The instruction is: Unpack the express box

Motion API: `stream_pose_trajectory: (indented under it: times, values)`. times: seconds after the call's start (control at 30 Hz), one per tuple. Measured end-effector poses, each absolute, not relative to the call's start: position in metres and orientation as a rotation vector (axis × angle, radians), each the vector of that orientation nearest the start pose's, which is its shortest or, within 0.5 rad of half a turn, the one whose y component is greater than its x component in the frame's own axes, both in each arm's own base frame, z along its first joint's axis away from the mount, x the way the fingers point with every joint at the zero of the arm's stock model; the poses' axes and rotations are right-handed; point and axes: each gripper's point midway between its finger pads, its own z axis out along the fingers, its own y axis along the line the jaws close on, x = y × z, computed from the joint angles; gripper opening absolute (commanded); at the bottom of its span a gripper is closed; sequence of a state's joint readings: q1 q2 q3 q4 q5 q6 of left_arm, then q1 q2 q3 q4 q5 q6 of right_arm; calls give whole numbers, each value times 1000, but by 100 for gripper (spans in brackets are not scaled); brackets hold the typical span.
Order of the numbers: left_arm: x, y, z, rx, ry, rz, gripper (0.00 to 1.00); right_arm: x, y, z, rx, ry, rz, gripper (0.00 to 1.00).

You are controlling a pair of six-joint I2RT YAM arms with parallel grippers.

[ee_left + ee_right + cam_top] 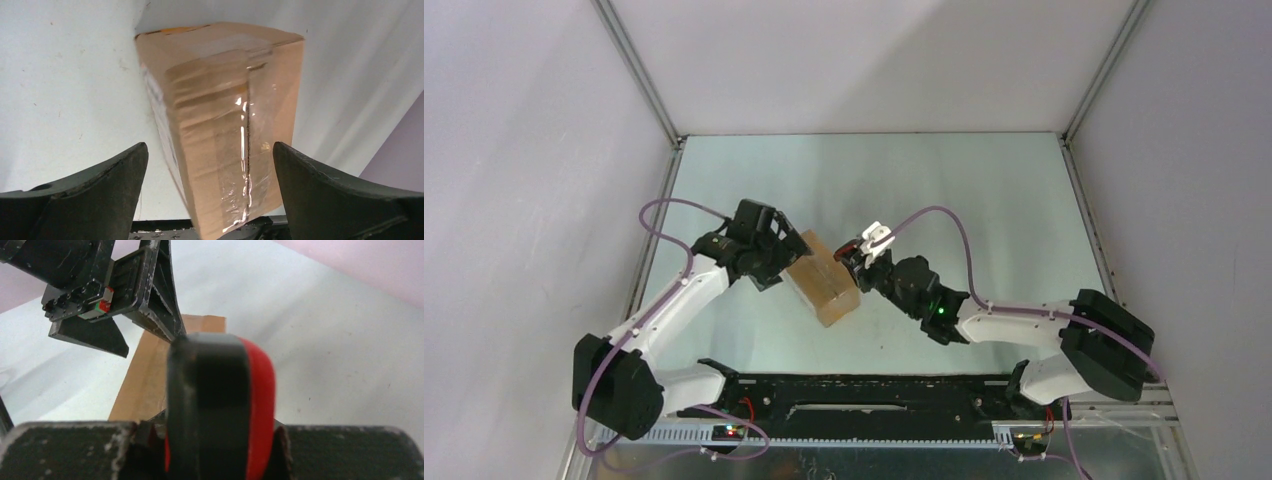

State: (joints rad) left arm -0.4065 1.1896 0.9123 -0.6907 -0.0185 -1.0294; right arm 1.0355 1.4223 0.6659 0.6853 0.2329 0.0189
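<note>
The express box (225, 100) sits on the desk (924, 180) straight ahead of the left hand (210, 147), between its two fingers (100, 185); those fingers are spread wide with desk showing on either side of the box, so nothing is gripped. The right hand (220, 440) is pressed together on a red-and-black utility knife (220, 380); the knife's body fills the space just in front of that hand, and the box lies just beyond it, with the left hand on the box's far side; whether a blade is out cannot be told.

The box looks like plain corrugated card; it is probably light, stiff along its edges and corners, and soft enough to dent in the middle of a face. Clear glossy tape (245, 150) covers the face turned toward the left hand and runs over the flap seam; that surface is likely slick, and it is the part a knife would need free.

The better hold seems to be across the two side faces that stand to the left and right of the left hand's fingers, close to the edges where the card is stiffest, keeping off the taped seam; a box this light could slide or tip under the knife's push, so the squeeze should be firm yet short of crushing the walls.
</note>
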Motion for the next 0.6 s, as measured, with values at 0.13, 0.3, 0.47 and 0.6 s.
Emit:
stream_pose_trajectory:
  times: [0.13,0.3,0.47,0.6]
  values:
    - [262,-144,130,-815,2498,-510,93,252,354,185,-606,1593,597,0]
    - [255,-141,126,-819,2507,-502,91,257,338,173,-547,1665,517,0]
    - [250,-140,124,-803,2518,-499,91,253,320,187,-473,1696,490,0]
    - [247,-146,121,-765,2551,-506,89,236,328,213,-454,1678,535,0]
